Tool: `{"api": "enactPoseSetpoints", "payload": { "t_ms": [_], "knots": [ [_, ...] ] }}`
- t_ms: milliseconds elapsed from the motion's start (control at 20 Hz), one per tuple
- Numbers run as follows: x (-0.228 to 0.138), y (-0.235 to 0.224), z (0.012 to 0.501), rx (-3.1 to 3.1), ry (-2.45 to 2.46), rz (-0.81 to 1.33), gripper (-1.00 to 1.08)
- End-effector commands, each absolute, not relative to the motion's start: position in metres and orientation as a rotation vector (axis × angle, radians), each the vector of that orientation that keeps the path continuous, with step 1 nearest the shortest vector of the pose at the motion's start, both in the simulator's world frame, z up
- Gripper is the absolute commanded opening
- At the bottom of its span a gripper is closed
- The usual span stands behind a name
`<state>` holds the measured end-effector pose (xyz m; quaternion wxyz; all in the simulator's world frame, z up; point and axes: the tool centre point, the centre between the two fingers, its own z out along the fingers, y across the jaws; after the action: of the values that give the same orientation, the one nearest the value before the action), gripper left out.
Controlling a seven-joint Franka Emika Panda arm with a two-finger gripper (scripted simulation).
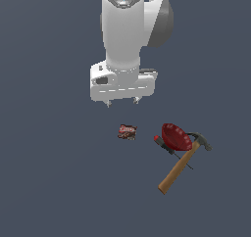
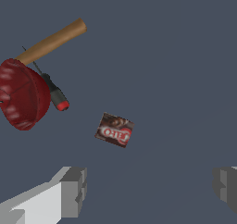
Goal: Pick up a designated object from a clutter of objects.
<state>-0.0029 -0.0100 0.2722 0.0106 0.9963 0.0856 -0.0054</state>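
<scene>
Hovering above the dark surface [image 1: 54, 182], the claw [image 1: 122, 102] hangs with its fingers [image 2: 74, 190] spread wide apart, holding nothing. In the exterior view the small red-brown box [image 1: 127, 131] lies flat on the surface at about six o'clock from the claw, apart from its fingertips. At three o'clock from the box, well apart from it, sits the rest of the clutter: the red bowl [image 1: 176, 136] tipped on its side, the black-handled screwdriver [image 1: 164, 146] just beside the bowl, and the wooden-handled hammer [image 1: 184, 164] lying flat, its handle running toward seven o'clock.
</scene>
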Motion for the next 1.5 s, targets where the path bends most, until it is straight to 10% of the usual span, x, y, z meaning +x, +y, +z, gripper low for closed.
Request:
{"api": "enactPoseSetpoints", "payload": {
  "t_ms": [0,1450],
  "knots": [
    [-0.002,-0.01,0.26,3.097,0.367,-0.018,1.0],
    [-0.011,0.002,0.12,2.72,1.539,-0.02,1.0]
  ]
}}
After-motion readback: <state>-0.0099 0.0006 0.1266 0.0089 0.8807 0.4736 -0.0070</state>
